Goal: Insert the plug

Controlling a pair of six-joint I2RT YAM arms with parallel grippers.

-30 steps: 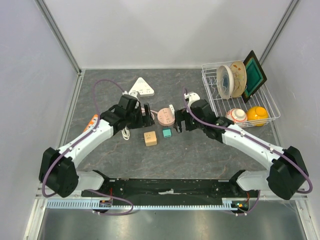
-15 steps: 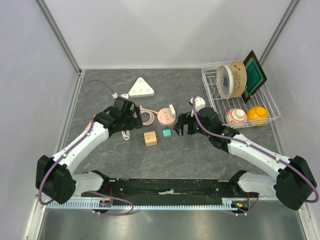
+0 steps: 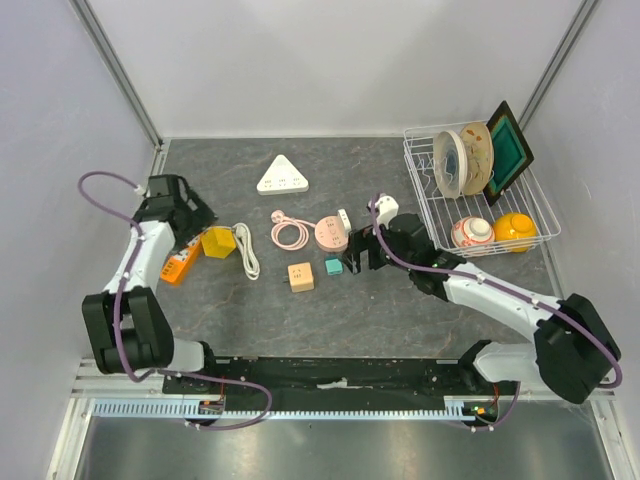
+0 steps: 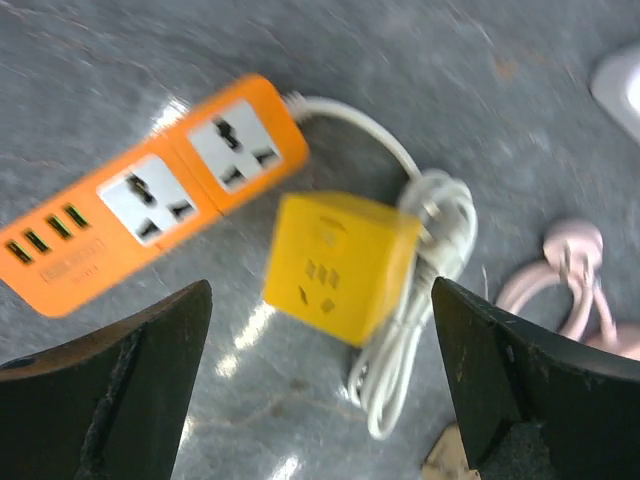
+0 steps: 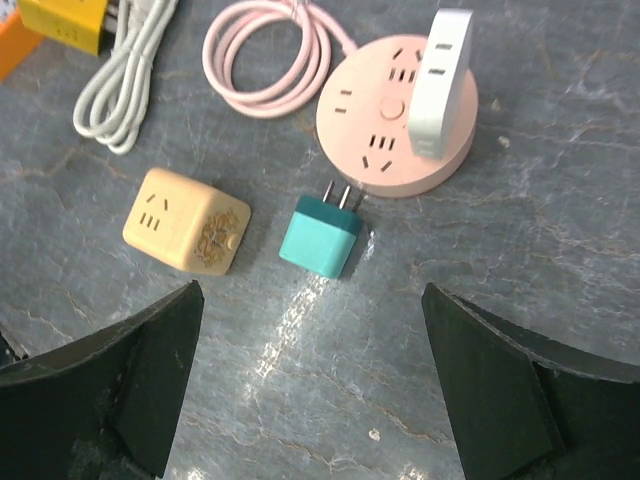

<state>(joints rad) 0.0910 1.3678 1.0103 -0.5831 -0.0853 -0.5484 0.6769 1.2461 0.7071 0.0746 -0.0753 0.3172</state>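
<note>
Teal plug (image 5: 320,236) lies flat between the spread fingers of my right gripper (image 5: 308,305), touching neither. Its prongs point away from me at the pink round socket (image 5: 385,135) just beyond, which carries a white adapter (image 5: 440,80). My left gripper (image 4: 320,300), spread too, hovers over a yellow cube socket (image 4: 335,265) beside an orange power strip (image 4: 150,200).

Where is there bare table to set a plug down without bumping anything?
Bare table runs along the near edge, between the beige cube and the arm bases. Also free: the back, between the triangular socket and the dish rack. Crowded: the middle row, orange strip through yellow cube and white cable to pink round socket and teal plug.
</note>
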